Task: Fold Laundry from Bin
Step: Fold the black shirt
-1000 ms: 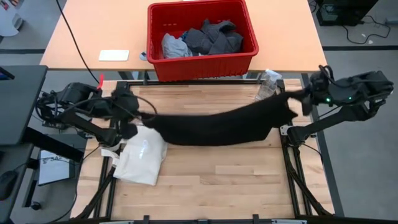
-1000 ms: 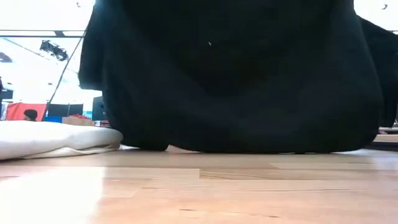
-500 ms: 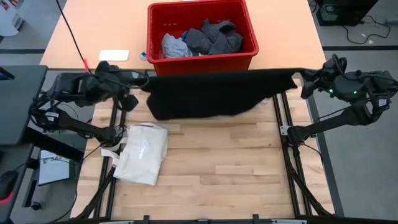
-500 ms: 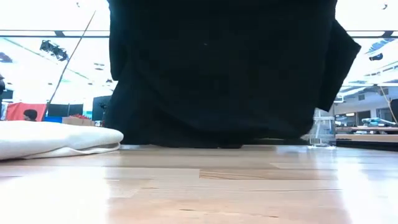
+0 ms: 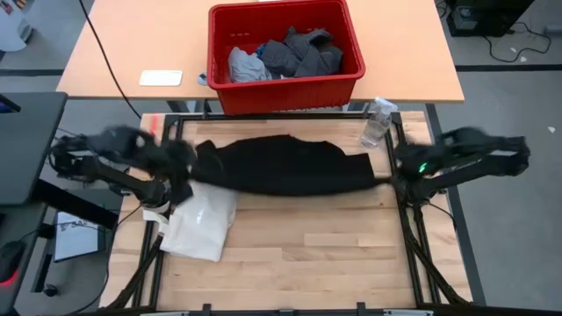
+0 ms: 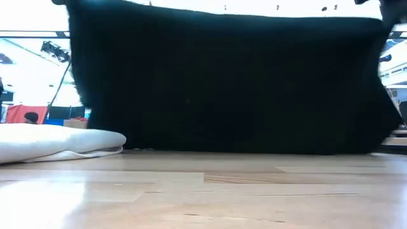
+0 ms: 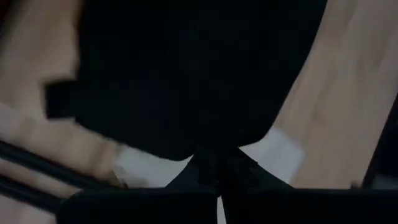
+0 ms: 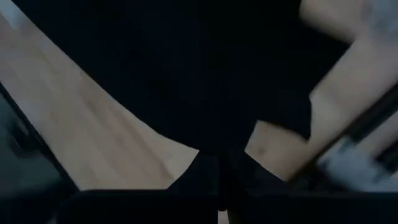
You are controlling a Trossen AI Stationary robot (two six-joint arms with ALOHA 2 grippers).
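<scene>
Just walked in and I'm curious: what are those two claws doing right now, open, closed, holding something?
Left end effector: closed on one end of the black T-shirt.
Right end effector: closed on the T-shirt's other end.

You have two surfaces here: the wooden table (image 5: 299,246) under the arms, and a tan desk (image 5: 158,44) behind it; on the table, a cream tote (image 5: 200,224) lies flat near its left edge, a clear bottle (image 5: 376,118) stands at the far right corner; on the desk sit the red bin (image 5: 285,83) and a white card (image 5: 161,78), apart.
</scene>
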